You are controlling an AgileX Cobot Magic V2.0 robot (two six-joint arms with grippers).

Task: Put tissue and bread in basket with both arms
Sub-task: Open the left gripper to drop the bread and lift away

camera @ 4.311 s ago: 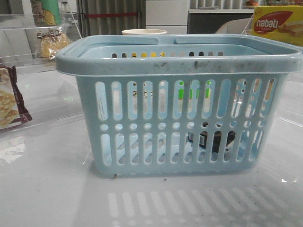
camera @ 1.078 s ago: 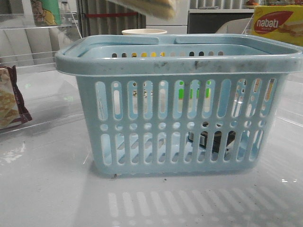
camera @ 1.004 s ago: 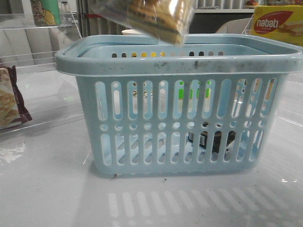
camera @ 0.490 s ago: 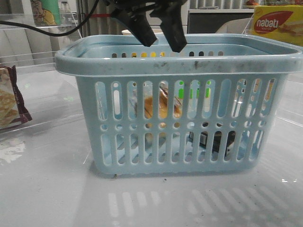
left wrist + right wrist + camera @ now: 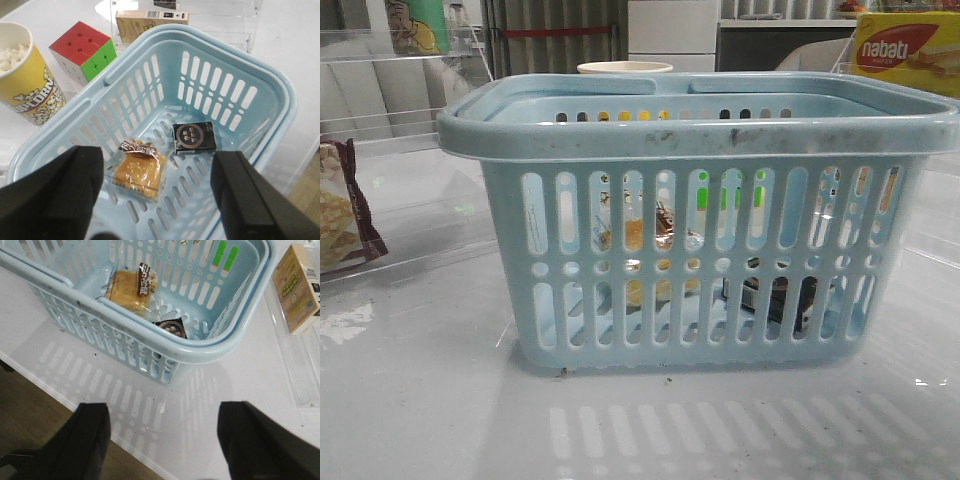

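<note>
- Front view: the basket (image 5: 700,220) stands on the table (image 5: 420,400). Through its slotted wall I see the bread (image 5: 645,240) lying inside on the basket floor, and the tissue (image 5: 775,295) also inside, just beside the bread, toward the basket's right end. No claw is in this view.
- Left wrist view: the left claw (image 5: 157,200) hangs above the basket, its two dark fingers (image 5: 60,200) set wide apart and holding nothing. Below, the bread with its striped bow and the black tissue packet lie side by side on the basket floor, close but apart, I think. Outside the basket stand a popcorn cup (image 5: 25,80) and a colour cube (image 5: 85,50) (not part of the task).
- Right wrist view: the right claw (image 5: 162,440) is also wide and empty; it is above the table outside the basket's near wall. A yellow-green box (image 5: 300,287) lies beyond the basket's far corner.
- Step in hand: I judge that both things are already placed, so this is the end of the task.
- Next move: it calls only for drawing both arms up and away, without catching the basket rim or handles.
</note>
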